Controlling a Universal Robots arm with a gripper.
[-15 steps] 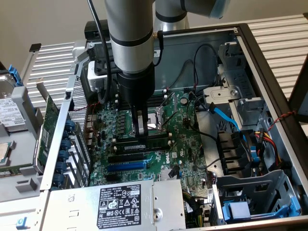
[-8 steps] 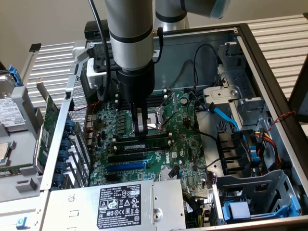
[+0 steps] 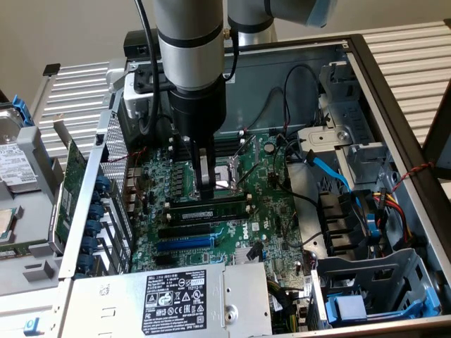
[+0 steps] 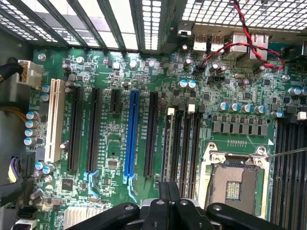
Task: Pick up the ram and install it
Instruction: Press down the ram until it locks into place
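Several expansion slots (image 3: pixel 184 243), black and one blue, lie nearest on the motherboard (image 3: pixel 271 204), just beyond the labelled power supply (image 3: pixel 176 299) at the front of the open computer case (image 3: pixel 394 105). One row farther back sits the ram (image 3: pixel 206 209). It is a long, narrow, dark green stick with a row of dark chips along its face, standing on edge in a memory slot and running from 9 to 3 o'clock across the exterior view. It looks level and low between the slot's end latches, so I judge it already seated or nearly so. At 12 o'clock from its middle, the gripper (image 3: pixel 208 189) points straight down with its fingers pressed together and nothing between them. That pose suits pushing the stick's top edge down rather than carrying it, though I cannot tell whether the tip touches. Beyond, at 1 o'clock from the gripper, the bare processor socket (image 3: pixel 229 176) lies open.
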